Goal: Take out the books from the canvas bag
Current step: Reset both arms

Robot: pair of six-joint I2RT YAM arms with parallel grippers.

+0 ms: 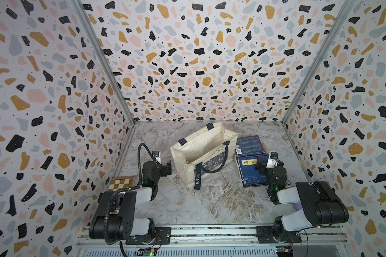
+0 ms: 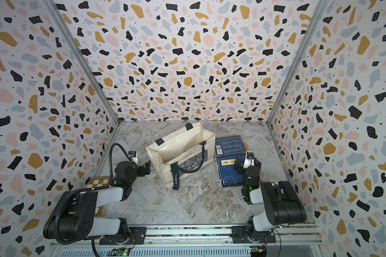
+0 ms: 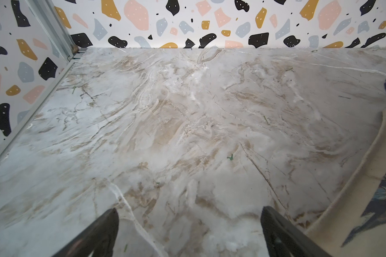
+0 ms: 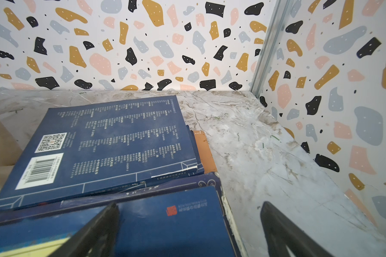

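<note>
With the thin navy-blue paperback books [image 1: 250, 146] stacked on the marble tabletop [image 1: 210, 200] just beside the cream canvas tote bag [image 1: 200, 144], and the left gripper [image 1: 169, 167] and right gripper [image 1: 259, 166] both spread empty, the loose stack could have been knocked askew by the low right jaws.

Terrazzo-patterned walls [image 1: 187, 55] enclose a marble-look tabletop [image 1: 198, 200].

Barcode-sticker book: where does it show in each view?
Both top views: barcode-sticker book lies right of the canvas bag.
Left wrist: not in it.
Right wrist: left half of the frame, barcode facing up.
Shared landmark: yellow-label book adjoining it.
</note>
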